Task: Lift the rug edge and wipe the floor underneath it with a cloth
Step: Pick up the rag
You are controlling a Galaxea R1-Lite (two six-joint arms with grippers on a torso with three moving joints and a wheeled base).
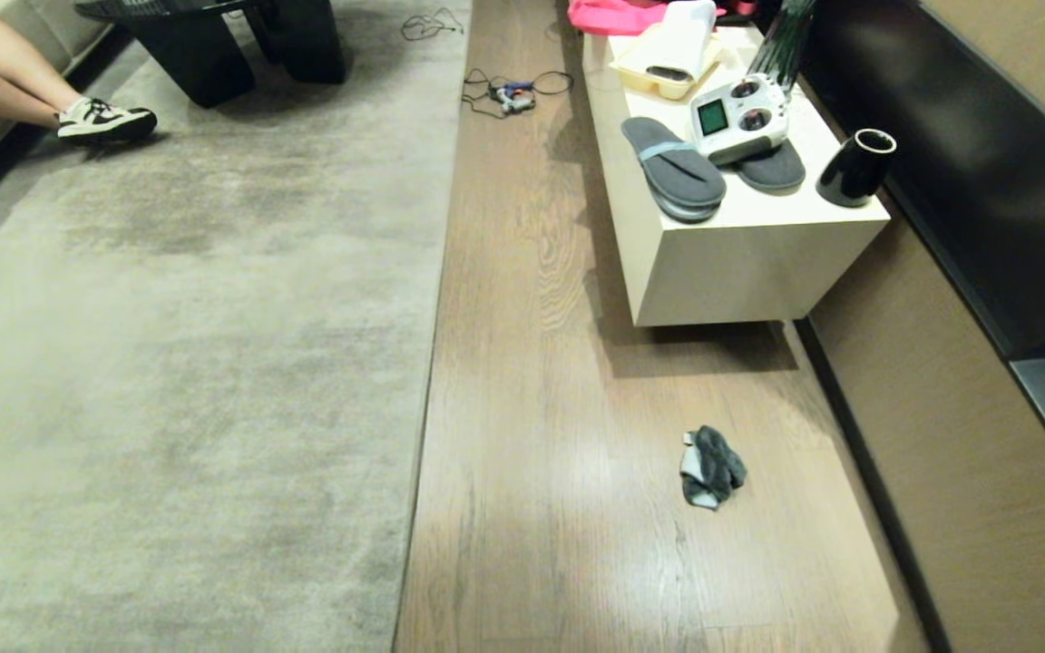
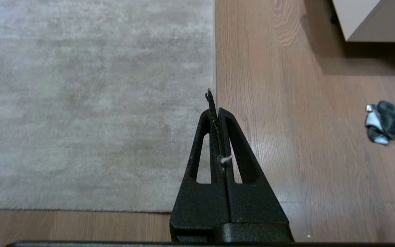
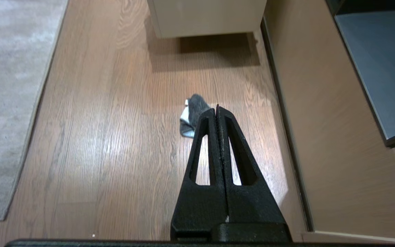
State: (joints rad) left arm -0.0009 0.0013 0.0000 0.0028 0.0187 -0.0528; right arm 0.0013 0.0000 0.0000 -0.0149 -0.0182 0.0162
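Looking down, I see the cloth [image 1: 711,468] lying crumpled on the floor [image 1: 559,435], dark grey-green with a pale patch showing, well apart from the rug edge [image 1: 427,363] that runs straight along the planks to its left. Nothing lies on the bare floor between cloth and rug. The rug lies flat, its corner showing in my left wrist view.

My left gripper [image 2: 215,110] hangs above the rug's border with its fingers pressed together, holding nothing; a wisp of pale fluff clings between them. My right gripper [image 3: 217,110] hangs over the floor above the cloth, fingers likewise pressed together and empty.

Beyond the cloth stands a cream block surface [image 1: 740,254] carrying grey slippers [image 1: 677,168], a white remote controller [image 1: 738,116], a black cup [image 1: 856,167] and a pale tray [image 1: 659,68], with pink fabric [image 1: 613,15] behind. Cables [image 1: 509,91] trail on the floor farther off. A brown wall panel [image 1: 940,435] closes the right side. At the far left a person's leg and a sneaker [image 1: 105,121] rest on the rug beside a black table [image 1: 214,41].
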